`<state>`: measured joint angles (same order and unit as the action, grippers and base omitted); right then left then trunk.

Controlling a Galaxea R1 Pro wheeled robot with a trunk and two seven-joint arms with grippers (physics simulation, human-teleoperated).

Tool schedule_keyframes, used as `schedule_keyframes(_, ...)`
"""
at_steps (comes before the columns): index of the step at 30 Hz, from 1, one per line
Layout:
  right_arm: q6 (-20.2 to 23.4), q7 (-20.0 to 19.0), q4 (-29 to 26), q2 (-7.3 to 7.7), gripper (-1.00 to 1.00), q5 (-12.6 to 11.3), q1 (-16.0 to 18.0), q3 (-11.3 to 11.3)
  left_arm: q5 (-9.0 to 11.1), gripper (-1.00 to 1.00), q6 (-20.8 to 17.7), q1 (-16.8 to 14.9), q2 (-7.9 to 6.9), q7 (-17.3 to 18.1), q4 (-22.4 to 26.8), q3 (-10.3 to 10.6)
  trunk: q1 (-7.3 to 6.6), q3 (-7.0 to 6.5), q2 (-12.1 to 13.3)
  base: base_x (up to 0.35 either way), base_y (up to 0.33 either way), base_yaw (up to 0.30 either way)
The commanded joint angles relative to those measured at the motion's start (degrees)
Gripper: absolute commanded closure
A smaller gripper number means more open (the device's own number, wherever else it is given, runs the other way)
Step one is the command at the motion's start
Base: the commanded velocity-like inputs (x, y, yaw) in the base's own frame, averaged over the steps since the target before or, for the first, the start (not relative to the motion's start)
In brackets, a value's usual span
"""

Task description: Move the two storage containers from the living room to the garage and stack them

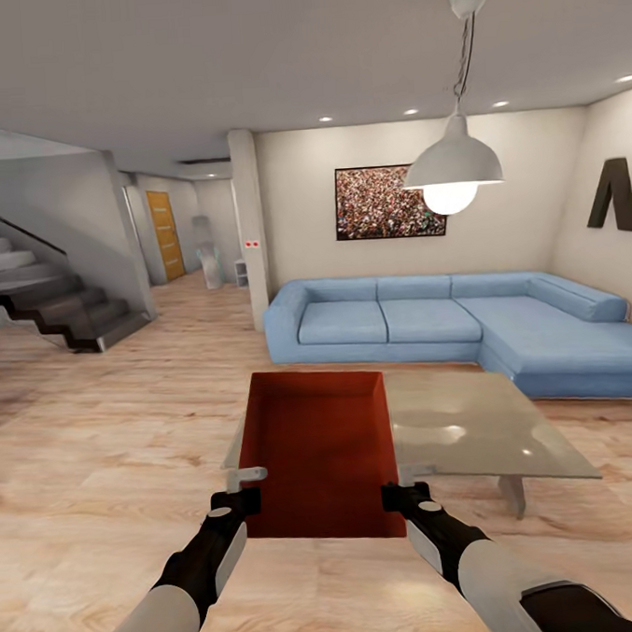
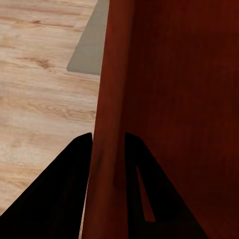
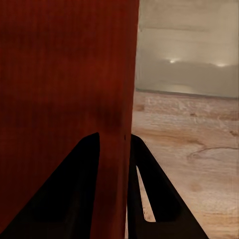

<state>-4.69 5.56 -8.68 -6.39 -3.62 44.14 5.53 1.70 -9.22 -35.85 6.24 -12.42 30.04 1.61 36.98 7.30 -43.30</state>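
I am in the living room with its light wood-plank floor (image 1: 100,460). One orange-red storage container (image 1: 319,447) is held in front of me, open side up, over the left end of a glass coffee table (image 1: 482,427). My left gripper (image 1: 245,501) is shut on its left wall near the front corner. The left wrist view shows that wall (image 2: 107,89) pinched in the left gripper (image 2: 107,142). My right gripper (image 1: 394,496) is shut on the right wall. That wall (image 3: 119,84) is clamped in the right gripper (image 3: 114,142) in the right wrist view. The garage is out of view.
A blue corner sofa (image 1: 419,319) stands behind the table. A white pendant lamp (image 1: 452,167) hangs above it. Dark stairs (image 1: 54,309) rise at the left. A white pillar (image 1: 250,226) stands beside a hallway with an orange door (image 1: 166,233). Open wood floor lies to the left.
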Motion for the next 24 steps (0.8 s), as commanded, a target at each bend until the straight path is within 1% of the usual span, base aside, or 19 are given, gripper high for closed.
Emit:
schedule_keyframes(1,-2.3,3.9,-0.1,-0.03,1.00,0.1,0.1,-0.7,-0.1,1.00,-0.4,0.0,0.08,-2.3,-0.1,-0.3,0.01,0.09,-0.1,0.000,0.000,0.272)
schedule_keyframes(24,-2.2,3.9,-0.1,-0.03,1.00,0.2,0.1,-0.7,-0.1,1.00,-0.4,0.0,0.08,-2.3,-0.1,-0.3,0.01,0.09,-0.1,0.000,0.000,0.272)
